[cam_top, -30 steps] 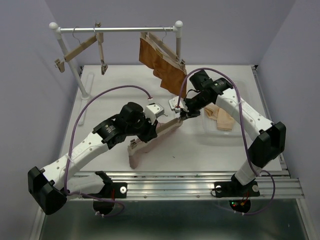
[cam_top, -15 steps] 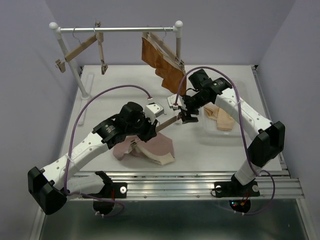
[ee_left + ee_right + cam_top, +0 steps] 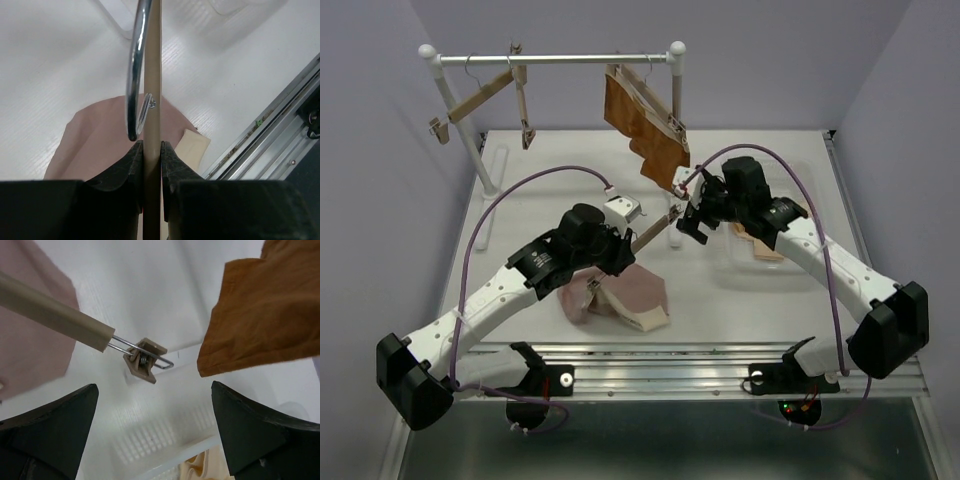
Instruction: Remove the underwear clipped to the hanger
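While the dusty pink soft fabric briefs (image 3: 620, 295) lie crumpled on the white bench (image 3: 720, 310) directly beneath the left fingers (image 3: 135, 162), still held in a clip at one end of the waistband, those fingers are clamped on the bar of a pale wooden clip hanger (image 3: 152, 75), whose steel hook (image 3: 134, 70) curves just ahead of them. The bar's far end, with its small wire-and-wood clip (image 3: 142, 362), sits between the right fingers (image 3: 55, 430), which stand wide apart and touch nothing. Above and beyond the right fingers, the rust brown briefs (image 3: 645, 125) hang clipped to another hanger on the white rail (image 3: 560, 58). Near the right fingers, on the side away from the left ones, pale cream briefs (image 3: 760, 243) lie in a clear plastic tray (image 3: 725, 268).
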`<action>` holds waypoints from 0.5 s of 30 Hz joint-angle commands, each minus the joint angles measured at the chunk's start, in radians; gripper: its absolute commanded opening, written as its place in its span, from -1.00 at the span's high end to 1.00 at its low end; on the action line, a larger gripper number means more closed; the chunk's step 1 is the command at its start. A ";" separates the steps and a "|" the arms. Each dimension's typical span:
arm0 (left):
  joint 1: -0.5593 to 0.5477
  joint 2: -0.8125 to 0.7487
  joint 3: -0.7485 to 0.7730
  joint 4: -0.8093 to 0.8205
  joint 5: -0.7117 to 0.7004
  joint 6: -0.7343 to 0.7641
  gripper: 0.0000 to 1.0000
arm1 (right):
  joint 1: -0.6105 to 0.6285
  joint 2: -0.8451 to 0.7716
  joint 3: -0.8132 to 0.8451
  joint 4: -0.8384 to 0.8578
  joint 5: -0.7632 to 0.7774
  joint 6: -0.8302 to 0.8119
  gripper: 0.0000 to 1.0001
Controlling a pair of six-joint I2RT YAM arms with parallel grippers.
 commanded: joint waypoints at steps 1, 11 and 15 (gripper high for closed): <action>0.000 -0.054 -0.013 0.120 -0.063 -0.066 1.00 | -0.001 -0.125 -0.121 0.370 0.146 0.374 -1.00; 0.009 -0.071 -0.076 0.429 0.007 -0.138 1.00 | -0.001 -0.353 -0.404 0.706 0.123 0.943 -1.00; 0.018 -0.039 -0.082 0.499 0.073 -0.173 1.00 | -0.001 -0.373 -0.506 0.879 0.062 1.153 -1.00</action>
